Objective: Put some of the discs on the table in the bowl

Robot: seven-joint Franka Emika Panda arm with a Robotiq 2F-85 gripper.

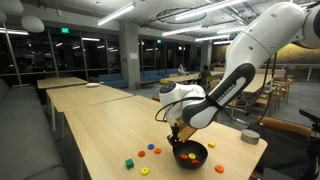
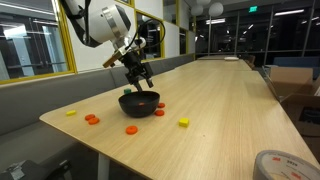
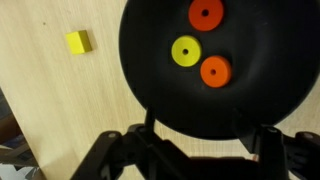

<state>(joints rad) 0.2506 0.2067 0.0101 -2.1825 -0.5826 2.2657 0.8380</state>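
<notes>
The black bowl (image 3: 215, 60) sits on the pale wood table (image 1: 100, 130) and holds three discs: an orange-red disc (image 3: 206, 14), a yellow disc (image 3: 185, 51) and an orange disc (image 3: 215, 70). My gripper (image 3: 205, 142) hangs tilted over the bowl's rim, open, with nothing between its fingers (image 3: 150, 135). More discs lie on the table beside the bowl: orange ones (image 1: 152, 147) (image 2: 92, 119), a red one (image 1: 141, 154), a blue one (image 1: 129, 162) and a yellow one (image 1: 144, 171).
A small yellow square piece (image 3: 78, 42) lies on the table near the bowl. A green cube (image 1: 222, 168) sits by the table's front edge. A tape roll (image 2: 283, 165) rests near a corner. Other tables (image 1: 70, 88) stand behind.
</notes>
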